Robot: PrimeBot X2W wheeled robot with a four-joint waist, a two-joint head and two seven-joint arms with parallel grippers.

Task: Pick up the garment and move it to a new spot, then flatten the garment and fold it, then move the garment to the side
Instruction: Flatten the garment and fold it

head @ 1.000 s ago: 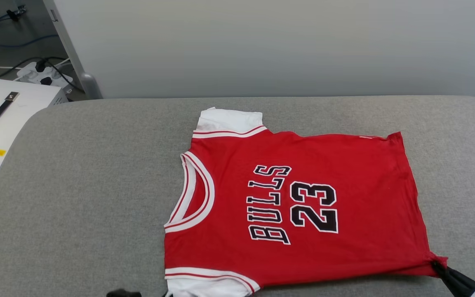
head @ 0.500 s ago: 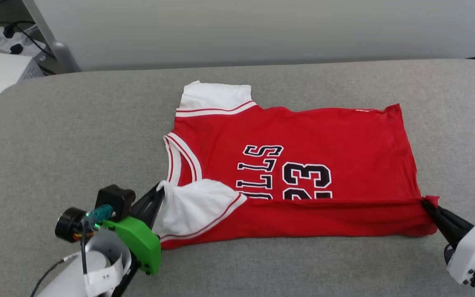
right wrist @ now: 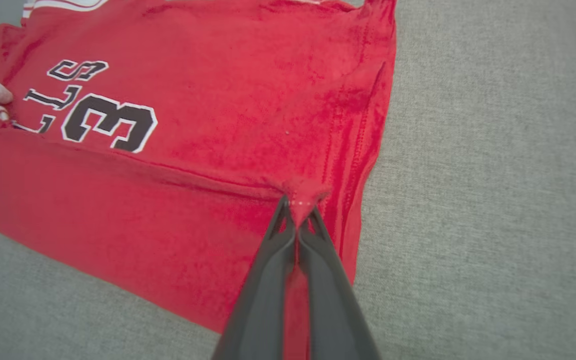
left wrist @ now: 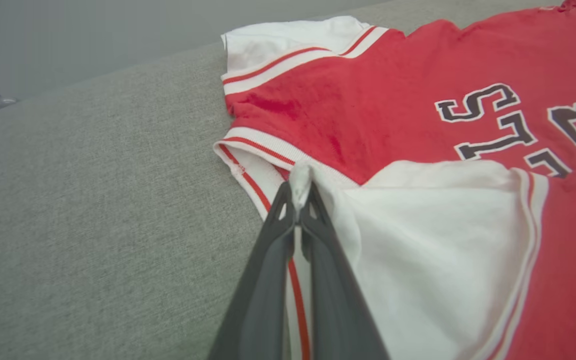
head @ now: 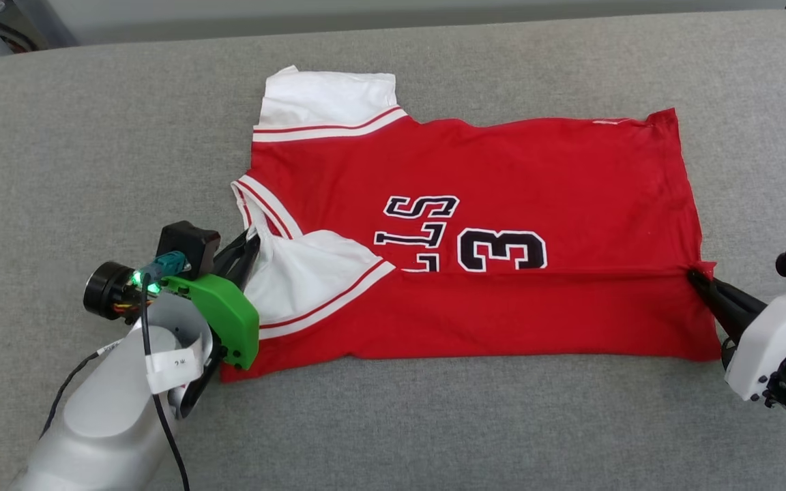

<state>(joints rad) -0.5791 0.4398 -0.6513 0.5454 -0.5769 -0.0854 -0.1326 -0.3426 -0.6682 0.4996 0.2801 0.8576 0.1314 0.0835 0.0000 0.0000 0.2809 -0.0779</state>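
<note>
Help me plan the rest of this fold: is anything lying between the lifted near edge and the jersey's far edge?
Nothing visible. The left gripper pinches the white sleeve and the right gripper the hem corner; the garment has its far half flat on the grey surface, with nothing on it.

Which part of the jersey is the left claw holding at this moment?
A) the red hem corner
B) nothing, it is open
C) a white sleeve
C: the left claw is shut on the tip of the garment's white sleeve, which lies over the red front.
</note>
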